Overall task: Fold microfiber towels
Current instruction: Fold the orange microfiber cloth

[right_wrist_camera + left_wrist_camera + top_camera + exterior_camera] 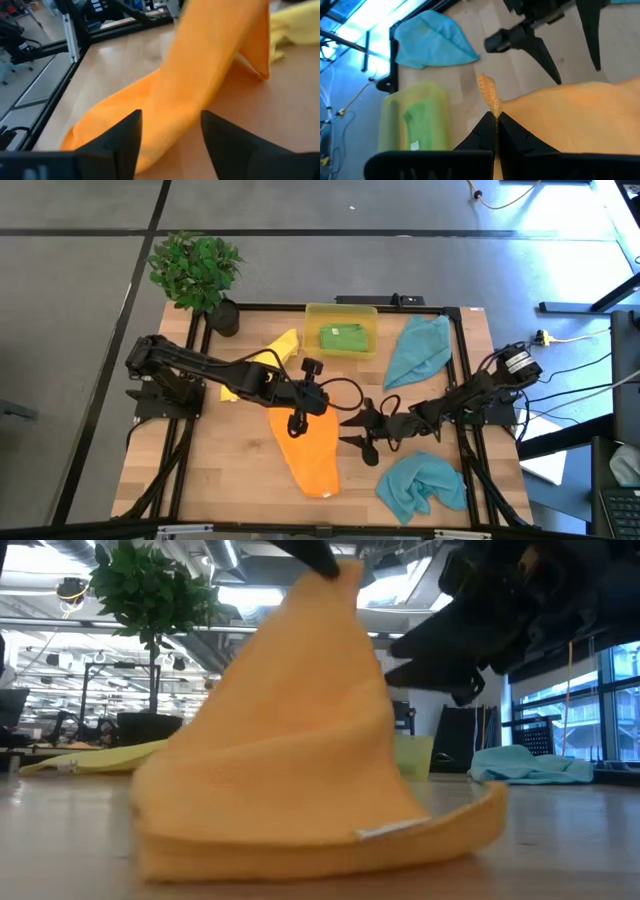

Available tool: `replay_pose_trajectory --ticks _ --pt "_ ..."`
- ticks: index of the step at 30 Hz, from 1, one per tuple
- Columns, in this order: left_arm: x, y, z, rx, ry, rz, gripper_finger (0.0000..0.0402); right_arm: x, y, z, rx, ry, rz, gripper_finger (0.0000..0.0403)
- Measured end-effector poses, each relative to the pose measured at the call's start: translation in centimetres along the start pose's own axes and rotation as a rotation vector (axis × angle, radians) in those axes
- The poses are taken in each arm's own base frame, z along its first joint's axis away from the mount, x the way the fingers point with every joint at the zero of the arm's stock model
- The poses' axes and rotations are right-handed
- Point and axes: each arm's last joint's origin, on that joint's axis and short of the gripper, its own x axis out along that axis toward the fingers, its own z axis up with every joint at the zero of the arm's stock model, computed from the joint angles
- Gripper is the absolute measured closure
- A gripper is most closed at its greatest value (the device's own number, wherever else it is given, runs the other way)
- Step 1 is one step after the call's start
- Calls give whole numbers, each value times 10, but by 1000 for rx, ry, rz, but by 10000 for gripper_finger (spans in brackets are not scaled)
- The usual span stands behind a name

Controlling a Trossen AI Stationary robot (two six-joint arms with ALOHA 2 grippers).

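An orange towel [312, 455] rises in a peak [335, 585] near the table's middle, with its lower part [300, 840] lying on the wood. My left gripper [297, 420] is shut on the top of that peak. My right gripper [358, 438] stands open just right of the towel; in its wrist view the orange cloth [200, 65] lies ahead of the fingers. A yellow towel [262, 365] lies flat at the back left. A green towel [340, 337] sits in the yellow bin [312, 315]. Two teal towels [418, 350] [422, 485] lie crumpled on the right. My left gripper pinches a bunched corner or edge of the orange towel [492, 107] between its two shut fingers, and a tuft of it [487, 87] sticks out past the fingertips. The fingers slant down from the table's left. The towel hangs below them, its lower part resting on the table.
A potted plant [197, 270] stands at the table's far left corner. The black frame rail [330, 308] runs around the table. Bare wood [210, 460] lies at the near left.
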Motion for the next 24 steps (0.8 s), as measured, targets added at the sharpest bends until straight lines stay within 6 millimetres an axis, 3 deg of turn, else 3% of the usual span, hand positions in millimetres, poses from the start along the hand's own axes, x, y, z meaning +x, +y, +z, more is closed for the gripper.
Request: replay_pose_trajectory --ticks 8,24 --pt "-10 8 5 -3 10 51 401 13 -16 -13 122 92 5 124" --pt "-18 18 9 -20 -9 198 401 28 -11 -35 230 225 145 124"
